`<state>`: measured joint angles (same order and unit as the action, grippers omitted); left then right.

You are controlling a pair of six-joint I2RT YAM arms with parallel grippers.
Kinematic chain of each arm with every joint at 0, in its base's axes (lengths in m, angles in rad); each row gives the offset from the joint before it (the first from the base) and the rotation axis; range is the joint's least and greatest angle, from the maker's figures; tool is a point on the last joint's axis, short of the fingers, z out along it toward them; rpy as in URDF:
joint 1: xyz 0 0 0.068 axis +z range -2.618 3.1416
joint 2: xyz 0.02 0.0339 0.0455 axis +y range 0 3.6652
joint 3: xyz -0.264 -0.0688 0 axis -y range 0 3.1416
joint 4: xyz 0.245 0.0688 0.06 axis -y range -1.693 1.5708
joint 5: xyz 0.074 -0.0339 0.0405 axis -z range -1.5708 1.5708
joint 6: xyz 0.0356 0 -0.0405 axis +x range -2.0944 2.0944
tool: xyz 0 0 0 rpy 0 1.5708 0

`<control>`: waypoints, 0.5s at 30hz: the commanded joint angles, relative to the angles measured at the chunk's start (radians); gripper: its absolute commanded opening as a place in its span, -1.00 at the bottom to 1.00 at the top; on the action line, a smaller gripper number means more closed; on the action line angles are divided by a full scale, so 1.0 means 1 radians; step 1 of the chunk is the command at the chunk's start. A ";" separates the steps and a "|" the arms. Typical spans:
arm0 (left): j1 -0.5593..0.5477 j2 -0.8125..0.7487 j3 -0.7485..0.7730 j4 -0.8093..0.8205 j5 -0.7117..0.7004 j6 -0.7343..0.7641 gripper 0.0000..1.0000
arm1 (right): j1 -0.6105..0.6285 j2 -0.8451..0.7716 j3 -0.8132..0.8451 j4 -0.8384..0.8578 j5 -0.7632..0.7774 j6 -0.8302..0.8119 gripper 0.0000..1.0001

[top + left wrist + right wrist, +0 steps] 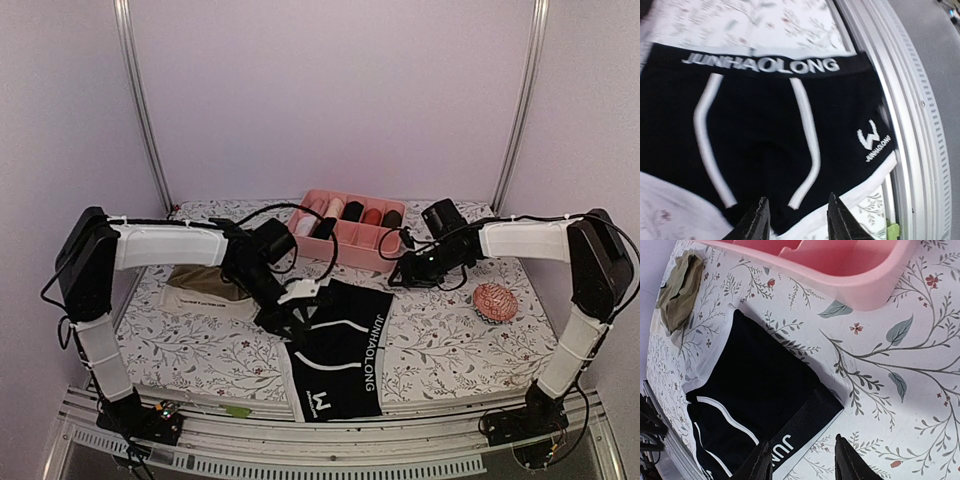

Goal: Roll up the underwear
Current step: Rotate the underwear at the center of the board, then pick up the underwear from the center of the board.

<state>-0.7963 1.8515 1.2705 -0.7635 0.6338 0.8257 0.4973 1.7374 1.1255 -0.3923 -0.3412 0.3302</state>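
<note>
My left wrist showed the black briefs (765, 140) reaching the rail (880, 50); my right, the olive briefs (680, 290). Left gripper (797, 202) and right gripper (802, 441) hung apart, empty; open counter (900, 405) lay rightward.

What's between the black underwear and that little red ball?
Only bare flowered tablecloth lies between the black underwear and the ball; the top view shows it.

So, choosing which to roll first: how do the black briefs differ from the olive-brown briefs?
The black briefs lie spread flat, white lettering readable; the olive-brown briefs sit bunched up. The black briefs lie front-centre by the near edge; the olive-brown briefs lie at the left. Both are unrolled on the floral cloth.
</note>
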 commanded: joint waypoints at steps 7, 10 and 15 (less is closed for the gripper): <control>0.281 0.106 0.226 0.068 0.111 -0.050 -0.17 | -0.002 0.183 0.092 0.016 -0.069 -0.182 -0.06; 0.313 0.144 0.245 0.095 0.104 -0.058 -0.17 | -0.009 0.222 0.134 0.003 -0.062 -0.228 -0.07; 0.335 0.179 0.264 0.140 0.077 -0.044 -0.18 | -0.027 0.262 0.167 -0.027 -0.050 -0.283 -0.13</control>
<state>-0.4694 2.0010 1.5047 -0.6739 0.7074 0.7765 0.4915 1.9663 1.2545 -0.3958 -0.3946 0.1268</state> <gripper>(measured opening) 0.412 0.454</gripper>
